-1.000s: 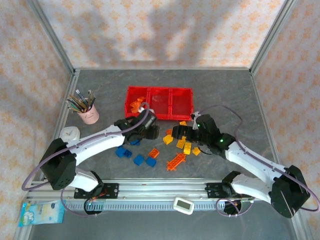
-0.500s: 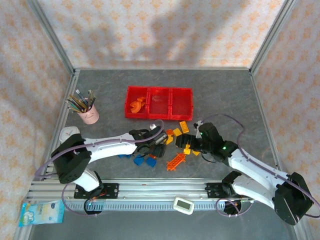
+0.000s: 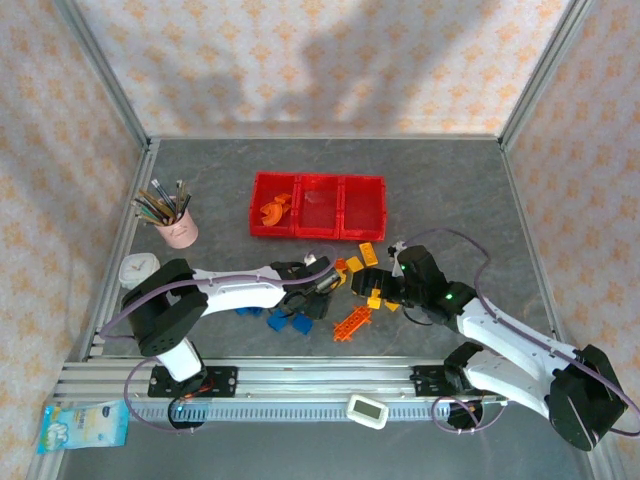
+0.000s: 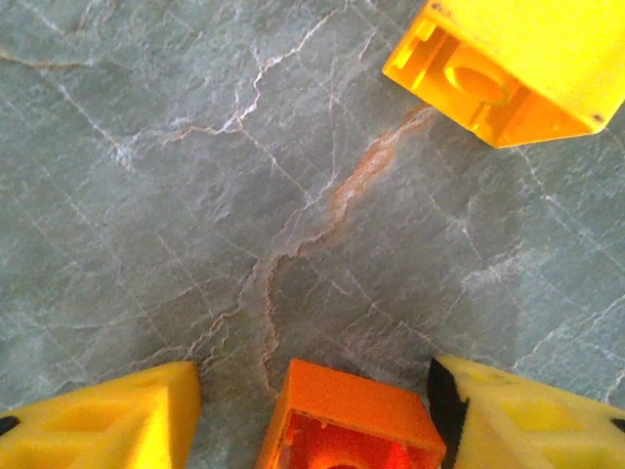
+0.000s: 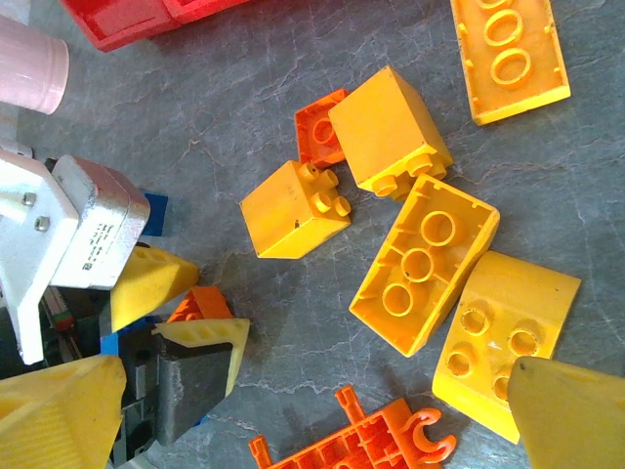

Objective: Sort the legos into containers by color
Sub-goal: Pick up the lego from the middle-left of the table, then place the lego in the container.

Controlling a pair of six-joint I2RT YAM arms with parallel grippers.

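Observation:
The three joined red containers [image 3: 318,205] stand at the back; orange pieces [image 3: 271,212] lie in the left bin. My left gripper [image 3: 322,290] is low on the table, its yellow fingers [image 4: 98,420] on either side of a small orange lego [image 4: 352,420]. One finger is close against the lego and a gap shows at the other. A yellow lego [image 4: 508,63] lies ahead. My right gripper [image 5: 312,391] hangs wide open above several yellow legos, behind the orange lattice piece [image 5: 352,440]. Blue legos [image 3: 290,322] lie under the left arm.
A pink pencil cup [image 3: 178,225] and a white clock [image 3: 140,267] stand at the left. A white device [image 3: 367,410] sits on the front rail and a blue packet [image 3: 83,425] at the front left corner. Metal frame posts border the table.
My left gripper came away from the left bin and dropped to the table beside the pile, its jaws narrowing around the orange lego. The right gripper moved nearer, over the yellow legos.

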